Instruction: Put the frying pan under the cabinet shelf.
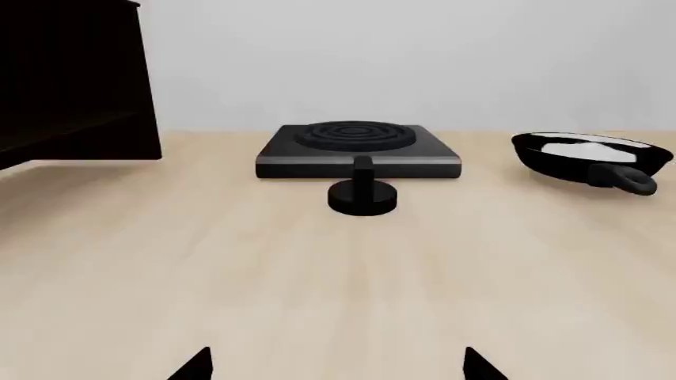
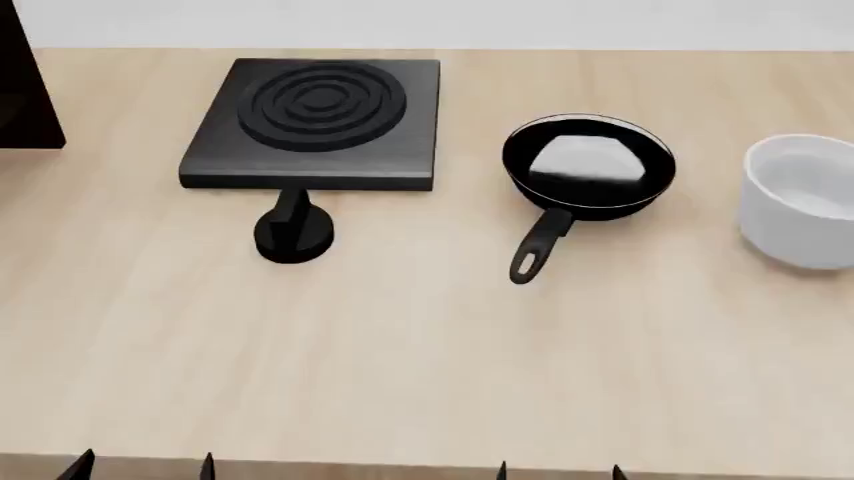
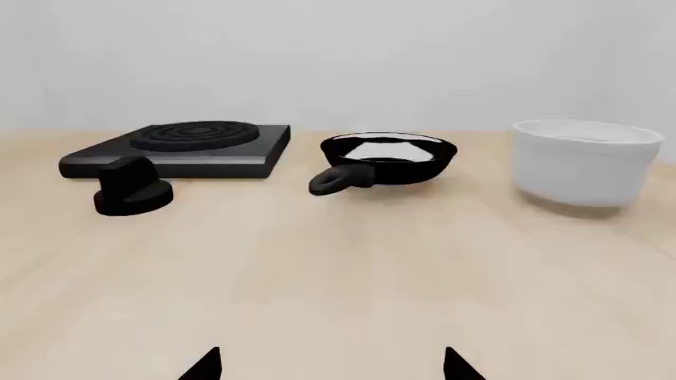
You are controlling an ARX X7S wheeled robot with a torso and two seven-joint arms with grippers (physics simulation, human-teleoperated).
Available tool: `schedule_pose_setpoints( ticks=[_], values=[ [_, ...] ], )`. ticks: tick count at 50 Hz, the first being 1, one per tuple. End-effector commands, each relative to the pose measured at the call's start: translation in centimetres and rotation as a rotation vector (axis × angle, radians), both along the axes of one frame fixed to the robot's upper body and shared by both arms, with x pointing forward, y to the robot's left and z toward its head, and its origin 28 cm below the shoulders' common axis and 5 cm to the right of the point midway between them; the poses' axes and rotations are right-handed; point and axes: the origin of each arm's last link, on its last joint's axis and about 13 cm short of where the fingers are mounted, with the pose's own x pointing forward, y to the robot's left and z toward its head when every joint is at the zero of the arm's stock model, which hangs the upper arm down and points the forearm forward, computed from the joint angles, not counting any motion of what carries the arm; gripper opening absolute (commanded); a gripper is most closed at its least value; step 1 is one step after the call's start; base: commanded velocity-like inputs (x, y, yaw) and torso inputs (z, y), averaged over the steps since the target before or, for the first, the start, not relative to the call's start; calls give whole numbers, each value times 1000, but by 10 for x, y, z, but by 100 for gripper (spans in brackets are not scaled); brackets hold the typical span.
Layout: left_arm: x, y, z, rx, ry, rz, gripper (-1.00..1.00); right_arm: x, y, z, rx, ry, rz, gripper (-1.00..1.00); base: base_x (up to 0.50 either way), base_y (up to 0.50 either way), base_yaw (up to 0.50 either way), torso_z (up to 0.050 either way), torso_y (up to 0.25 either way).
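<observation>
At the centre right of the head view: frying pan (image 2: 589, 165) on the table (image 2: 400, 350), handle toward the robot | cabinet shelf (image 2: 24, 80) at upper left edge, well apart | left gripper (image 2: 143, 464) wide apart, empty | right gripper (image 2: 558, 468) wide apart, empty | risk: carried pan may hit the burner slab (image 2: 318, 120) or knob (image 2: 292, 232) lying between; the thin handle may slip.

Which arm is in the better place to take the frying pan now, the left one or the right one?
Probably the right. In the head view the frying pan sits right of centre, its handle pointing toward the near edge, roughly in line with the right gripper. The left gripper is further away, though nearer the cabinet shelf.
</observation>
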Motion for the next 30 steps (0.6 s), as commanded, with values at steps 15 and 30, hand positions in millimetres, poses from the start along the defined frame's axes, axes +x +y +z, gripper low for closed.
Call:
schedule_pose_setpoints(
  ticks=[15,30],
  values=[
    [-5,1,4,-12,-13,20,100,1,1,1,-32,-21,5,100,0,0,0,0,0],
    [-7,0,4,1,-37,9,100,0,2,2,-52,-38,20,100,0,0,0,44,0]
  ],
)
